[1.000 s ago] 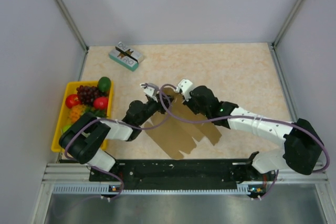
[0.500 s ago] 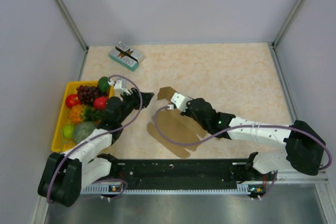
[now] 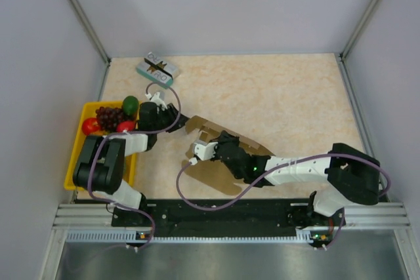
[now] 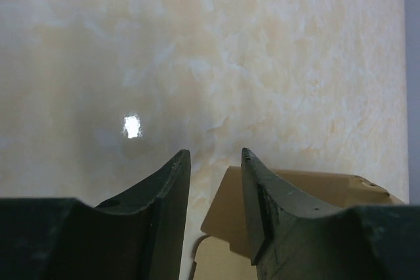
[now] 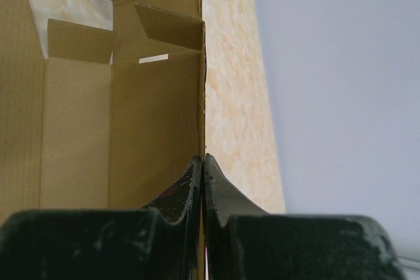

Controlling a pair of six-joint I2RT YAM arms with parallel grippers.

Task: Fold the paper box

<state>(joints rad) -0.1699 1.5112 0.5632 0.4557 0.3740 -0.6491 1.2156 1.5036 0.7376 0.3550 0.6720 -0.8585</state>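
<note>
So we've got a pale marbled tabletop [image 3: 289, 90] boxed in by plain grey walls [image 3: 216, 4]. The paper box [image 3: 230, 165] sits about mid-table. It's a brown cardboard sheet, partly raised, with a few panels and flaps standing up off the surface.

The right gripper [image 3: 195, 151] is at the middle of the sheet's raised back edge. On its wrist view the fingers are pressed tight together, and the upright edge of one cardboard wall runs straight down into them, so we'd call that a pinch on the box. The folded panels spread out ahead of those fingers and to their left. To their right there's only bare table and grey wall.

The left gripper [image 4: 213, 155] is parted, with a moderate gap and nothing in it, just table and a cardboard flap showing through. A corner of the cardboard lies just past its right finger and a bit under it. We honestly can't tell if they touch.

Behind that gripper, next to its wrist and forearm, there's a yellow tray [image 3: 73, 159] of fruit [image 3: 111, 117]: dark grapes, something green, something red. Out beyond it, near the back wall, is a teal-and-white box [image 3: 157, 71], well apart from the cardboard.
</note>
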